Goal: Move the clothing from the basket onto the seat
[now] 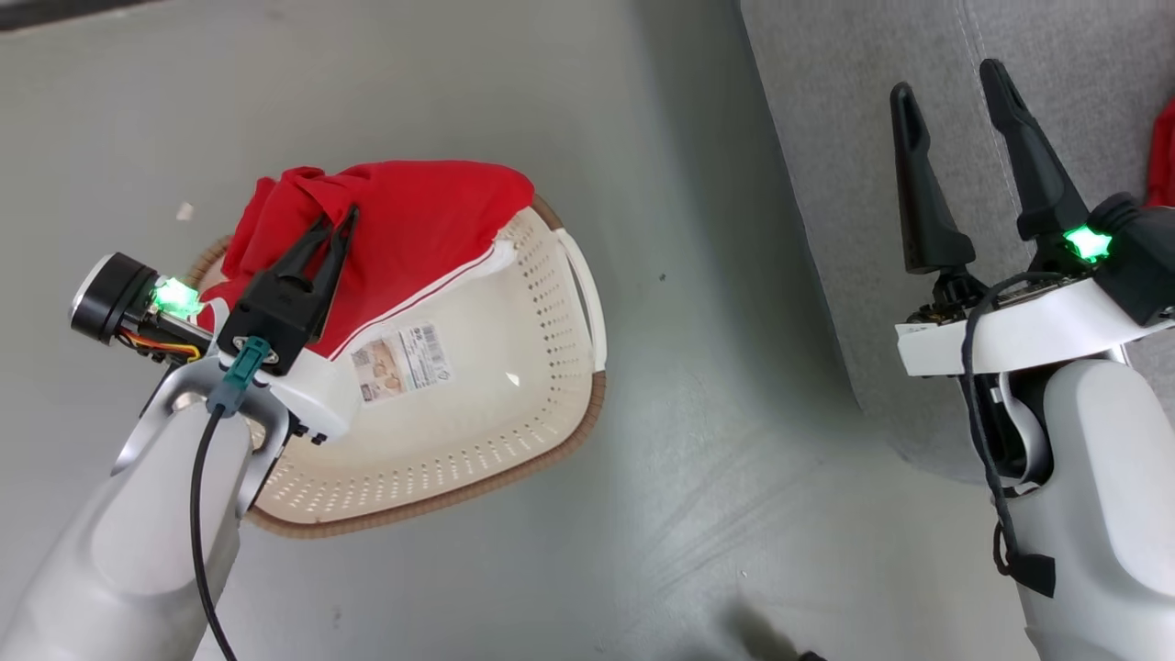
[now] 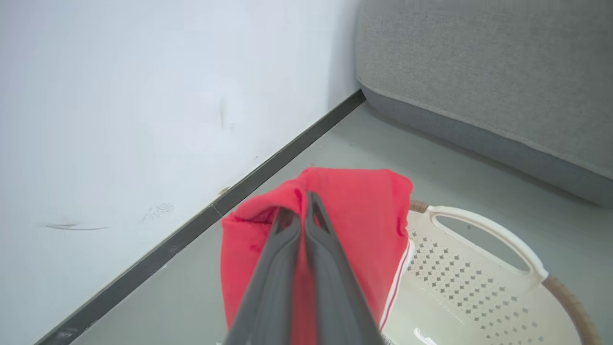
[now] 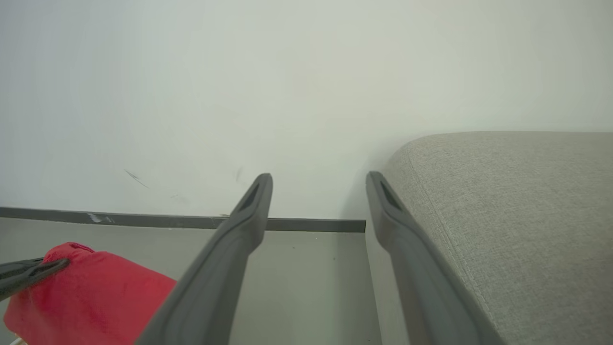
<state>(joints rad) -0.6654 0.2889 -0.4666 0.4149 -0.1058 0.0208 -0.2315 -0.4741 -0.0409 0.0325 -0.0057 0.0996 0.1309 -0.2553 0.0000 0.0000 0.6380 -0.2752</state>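
A bright red garment with white edging, the clothing [image 1: 413, 229], hangs lifted over the far left part of the cream basket [image 1: 514, 404], which stands on the grey floor. My left gripper [image 1: 338, 220] is shut on a bunched fold of the clothing [image 2: 354, 211]; in the left wrist view the left gripper [image 2: 303, 197] has its tips pressed into the red cloth. The right wrist view shows the clothing [image 3: 96, 292] at lower left. My right gripper [image 1: 950, 78] stands open over the grey seat [image 1: 854, 184], holding nothing. Another red piece [image 1: 1162, 156] lies on the seat at the right edge.
A white wall with a dark skirting strip [image 2: 191, 230] runs behind the basket. The seat [image 2: 479, 72] sits close to the basket's right, with a strip of bare floor [image 1: 698, 367] between them. A label sticker [image 1: 402, 360] lies inside the basket.
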